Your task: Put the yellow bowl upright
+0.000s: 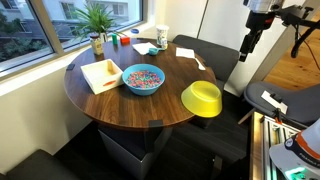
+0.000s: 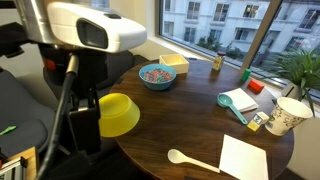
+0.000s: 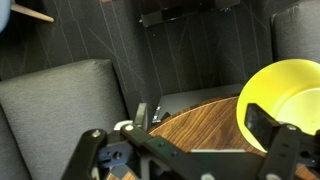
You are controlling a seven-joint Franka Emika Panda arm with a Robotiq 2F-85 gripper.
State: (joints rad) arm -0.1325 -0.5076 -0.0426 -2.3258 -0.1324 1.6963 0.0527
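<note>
The yellow bowl lies tipped over at the edge of the round wooden table, apart from the blue bowl. The hand hangs off to the side, clear of it. In the wrist view its fingers are spread wide and empty. I judge this the approach; next, the hand needs to grip the rim and turn the bowl mouth-up.

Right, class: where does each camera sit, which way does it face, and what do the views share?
Exterior view: raised, beside the round table, facing the window; arm top right.
Exterior view: behind the arm, facing across the table to the window.
Wrist view: looks down past open jaws at table edge, grey seats.
Shared: the yellow bowl in all three.
</note>
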